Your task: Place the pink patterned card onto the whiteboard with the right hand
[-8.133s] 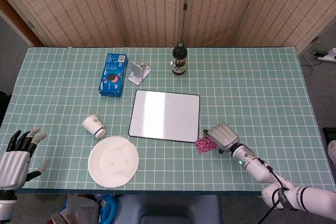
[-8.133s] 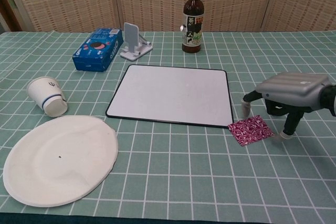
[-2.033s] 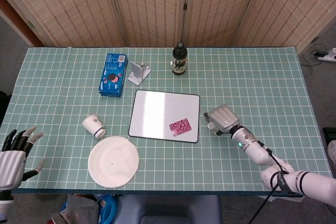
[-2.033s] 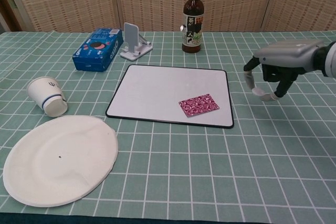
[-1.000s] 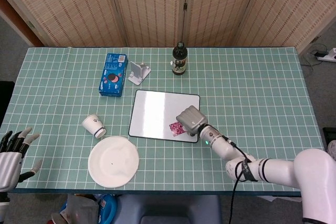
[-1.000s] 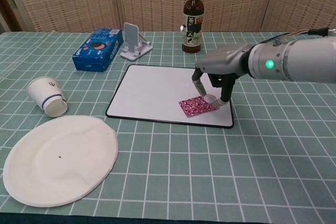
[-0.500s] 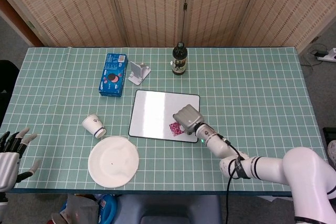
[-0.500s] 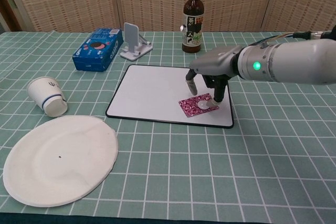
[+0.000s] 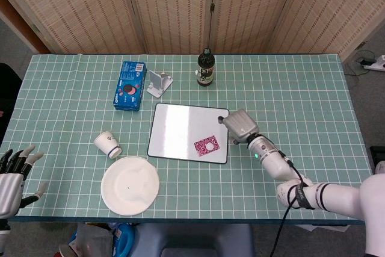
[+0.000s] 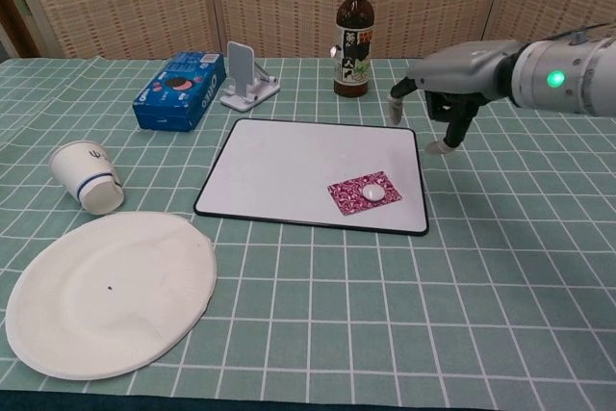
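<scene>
Pink patterned card (image 10: 364,192) — flat, slightly skewed, a small white round piece on top, lower-right area of the whiteboard (image 10: 289,166), frame centre — white, black-rimmed, flat.

One pink patterned card (image 9: 207,144) with one small white disc (image 10: 372,192) on it, one whiteboard (image 9: 180,123), one dark bottle (image 9: 206,68), one blue snack box (image 9: 130,85), one white phone stand (image 9: 158,82), one paper cup (image 9: 107,144), one paper plate (image 9: 130,185), two hands: right hand (image 9: 241,126) and left hand (image 9: 12,180)
</scene>
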